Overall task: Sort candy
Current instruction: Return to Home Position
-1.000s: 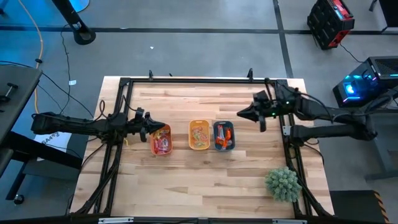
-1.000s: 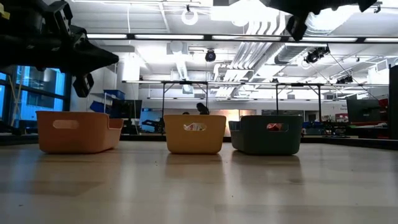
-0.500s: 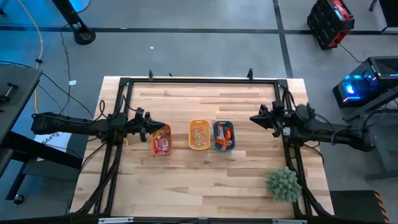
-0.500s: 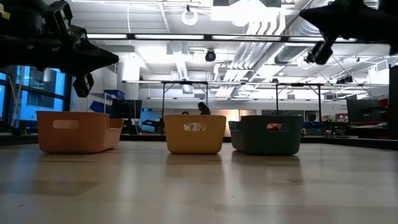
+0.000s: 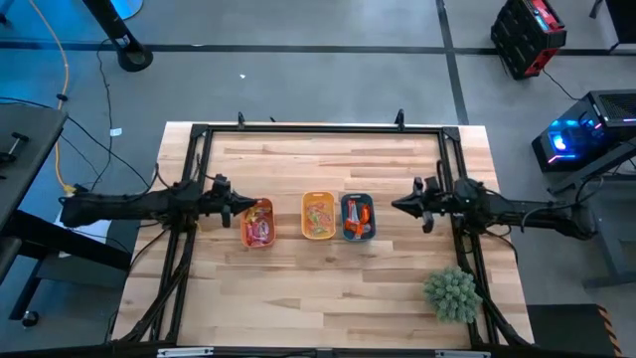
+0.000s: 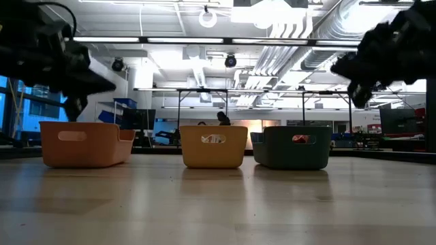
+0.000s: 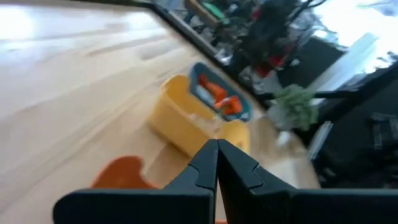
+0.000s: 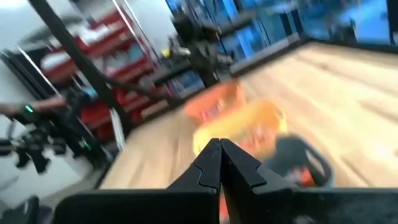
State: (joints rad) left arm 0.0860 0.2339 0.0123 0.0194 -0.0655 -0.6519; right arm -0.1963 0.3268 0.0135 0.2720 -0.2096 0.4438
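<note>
Pale wooden slatted tabletop [image 5: 328,278] inside a black frame. Three small plastic trays in one row across its middle, parallel to the front edge: orange rectangular tray [image 6: 85,144] toward the left edge, yellow tray [image 6: 213,153] at the centre, teal tray [image 6: 291,153] just beside the yellow one on the right. Small wrapped candy [image 5: 260,229], all lying inside the trays: pink and red pieces in the orange tray, orange, yellow and green pieces in the yellow tray, orange and red pieces in the teal tray. Spiky green plant ball [image 5: 452,293] near the front right corner, well apart from the trays. Left gripper [image 5: 238,205] raised above the tabletop, at the left side of the orange tray, dark fingers [image 7: 202,171] pressed together, holding nothing. Right gripper [image 5: 396,206] raised between the teal tray and the right edge, apart from the tray, fingers [image 8: 239,171] likewise pressed together and empty. Both arms stretched level from the left and right edges, pointing at one another across the row.
</note>
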